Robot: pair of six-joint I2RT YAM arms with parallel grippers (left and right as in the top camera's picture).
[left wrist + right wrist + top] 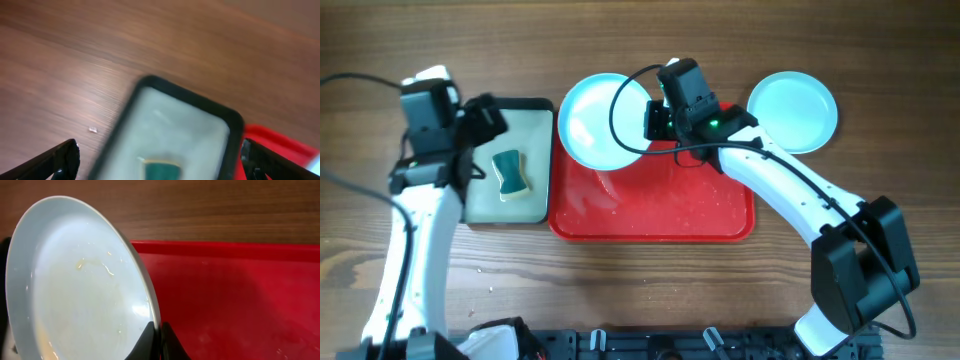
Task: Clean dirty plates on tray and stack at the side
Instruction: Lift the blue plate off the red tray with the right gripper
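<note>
The red tray [660,205] lies in the middle of the table, speckled with crumbs and holding no plate flat on it. My right gripper [653,121] is shut on the rim of a pale plate [598,120], which is tilted up over the tray's far left corner. In the right wrist view that plate [75,285] shows faint smears, and the fingertips [148,341] pinch its edge above the tray [240,295]. A pale turquoise plate [792,110] rests on the table to the right. My left gripper [485,122] is open above the black-rimmed tray.
A black-rimmed tray [525,125] left of the red one holds a green sponge [510,172]. The left wrist view, blurred, shows this tray [180,125], the sponge [160,169] and the red tray's corner [280,142]. Small crumbs lie on the wood in front.
</note>
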